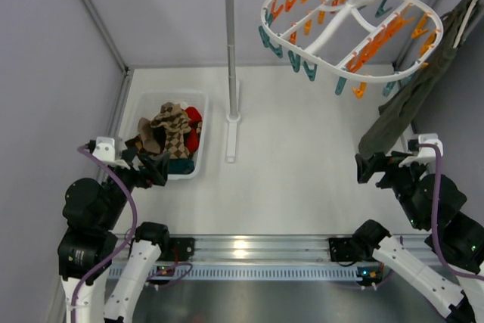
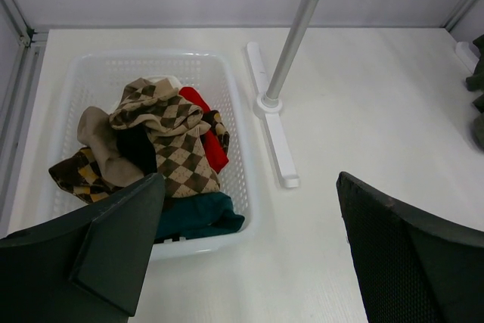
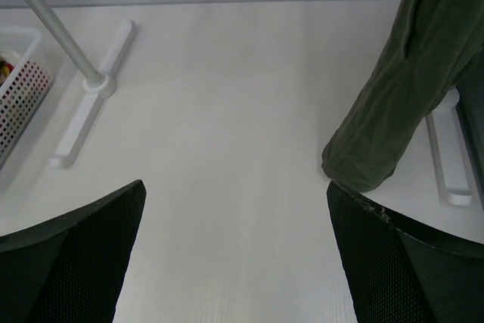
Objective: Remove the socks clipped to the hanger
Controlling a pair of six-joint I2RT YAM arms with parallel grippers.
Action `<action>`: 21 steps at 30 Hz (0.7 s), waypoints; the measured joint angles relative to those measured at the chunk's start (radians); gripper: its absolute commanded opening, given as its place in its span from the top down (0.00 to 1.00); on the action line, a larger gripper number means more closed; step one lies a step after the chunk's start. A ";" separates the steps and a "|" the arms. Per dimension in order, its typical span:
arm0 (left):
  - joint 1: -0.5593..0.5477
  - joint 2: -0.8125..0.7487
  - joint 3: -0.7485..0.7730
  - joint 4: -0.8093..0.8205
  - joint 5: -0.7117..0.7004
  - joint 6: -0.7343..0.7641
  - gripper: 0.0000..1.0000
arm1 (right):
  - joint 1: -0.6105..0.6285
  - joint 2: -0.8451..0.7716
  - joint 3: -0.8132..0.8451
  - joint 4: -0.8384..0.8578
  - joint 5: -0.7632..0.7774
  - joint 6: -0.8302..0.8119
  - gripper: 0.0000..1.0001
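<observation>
The white oval hanger [image 1: 349,9] hangs by its hook from the grey rail at the top right, tilted. Its orange and teal clips show nothing hanging from them. Several socks [image 1: 172,130], argyle and tan, lie piled in a white basket at the left; in the left wrist view the socks [image 2: 162,134] fill its middle. My left gripper [image 1: 155,168] is open beside the basket's near edge, and in its own view the left gripper [image 2: 249,209] holds nothing. My right gripper [image 1: 372,166] is open low on the right, and in its own view the right gripper [image 3: 235,202] holds nothing over bare table.
The basket [image 2: 243,164] also holds red and teal cloth. A grey pole [image 1: 231,43] stands on a white foot [image 2: 276,141] between basket and hanger. A long olive garment [image 1: 408,104] hangs down at the right, its end [image 3: 363,164] just beyond my right gripper.
</observation>
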 measured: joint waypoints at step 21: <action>-0.023 0.018 -0.050 -0.002 -0.013 0.005 0.01 | 0.000 0.012 0.064 -0.073 0.058 -0.064 0.01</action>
